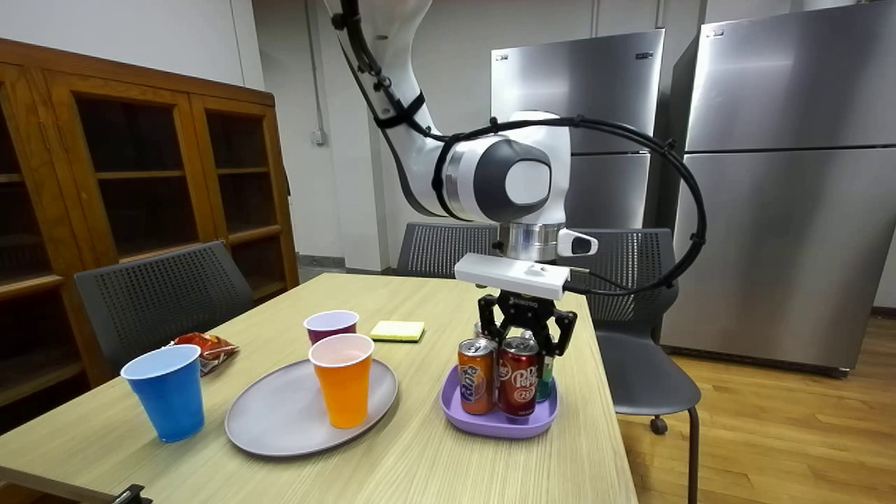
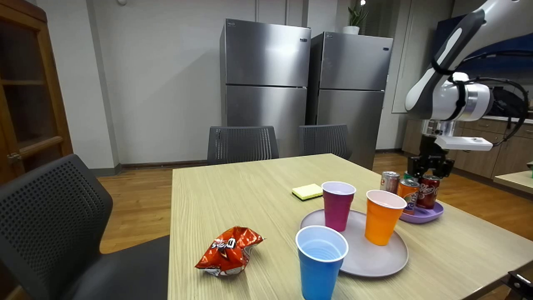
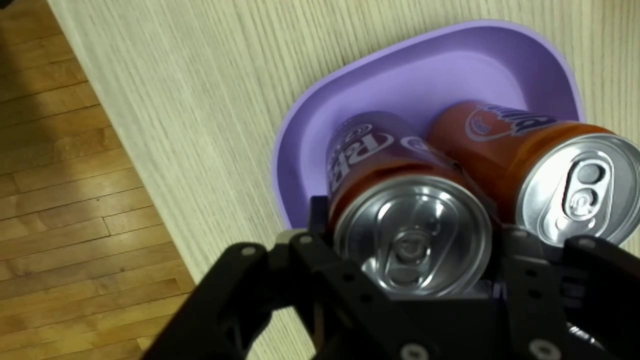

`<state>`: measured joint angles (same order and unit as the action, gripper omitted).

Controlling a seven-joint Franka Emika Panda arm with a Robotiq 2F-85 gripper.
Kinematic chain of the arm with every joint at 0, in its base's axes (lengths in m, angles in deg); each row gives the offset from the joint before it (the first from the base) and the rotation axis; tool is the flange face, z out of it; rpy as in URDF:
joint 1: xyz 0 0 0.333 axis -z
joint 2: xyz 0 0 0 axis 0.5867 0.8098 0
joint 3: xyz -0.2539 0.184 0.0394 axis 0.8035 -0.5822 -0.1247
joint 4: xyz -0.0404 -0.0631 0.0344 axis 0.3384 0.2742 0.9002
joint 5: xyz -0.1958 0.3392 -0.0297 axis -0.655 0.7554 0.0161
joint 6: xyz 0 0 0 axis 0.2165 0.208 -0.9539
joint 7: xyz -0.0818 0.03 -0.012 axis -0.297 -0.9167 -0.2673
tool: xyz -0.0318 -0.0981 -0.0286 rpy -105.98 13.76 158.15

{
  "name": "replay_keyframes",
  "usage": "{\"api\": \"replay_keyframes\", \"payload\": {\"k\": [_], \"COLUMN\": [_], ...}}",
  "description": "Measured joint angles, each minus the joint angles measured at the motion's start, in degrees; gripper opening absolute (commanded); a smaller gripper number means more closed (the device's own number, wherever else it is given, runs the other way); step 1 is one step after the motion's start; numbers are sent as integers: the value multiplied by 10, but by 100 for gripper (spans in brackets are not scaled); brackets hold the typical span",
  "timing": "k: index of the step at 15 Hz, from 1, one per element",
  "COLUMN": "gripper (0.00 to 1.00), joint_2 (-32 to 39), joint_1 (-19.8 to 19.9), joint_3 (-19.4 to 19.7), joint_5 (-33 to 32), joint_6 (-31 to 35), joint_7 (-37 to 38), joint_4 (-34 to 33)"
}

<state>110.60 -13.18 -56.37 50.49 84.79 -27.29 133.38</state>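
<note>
Dr Pepper can (image 3: 410,215) was upright in purple tray (image 3: 450,80), gripper (image 1: 523,344) clamped on it; gripping judged current step, next move requiring clearance from Fanta can (image 3: 540,175)

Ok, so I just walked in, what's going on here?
A robot arm has its gripper closed around the Dr Pepper can, next to the Fanta can on the purple tray. I can't tell whether the held can's base touches the tray. Elsewhere on the table, the orange cup stands on the gray plate.

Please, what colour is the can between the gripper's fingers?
The Dr Pepper can is dark red with white lettering, best seen in an exterior view.
</note>
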Motion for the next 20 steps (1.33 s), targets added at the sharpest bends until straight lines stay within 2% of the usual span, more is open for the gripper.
{"api": "replay_keyframes", "payload": {"k": [16,17,18,19,20], "gripper": [38,55,88,89,95], "joint_2": [14,14,14,14,14], "joint_1": [3,3,3,3,3], "joint_3": [-8,-8,-8,-8,-8], "joint_5": [0,0,0,0,0], "joint_6": [20,20,20,20,20], "joint_7": [0,0,0,0,0], "joint_4": [0,0,0,0,0]}}
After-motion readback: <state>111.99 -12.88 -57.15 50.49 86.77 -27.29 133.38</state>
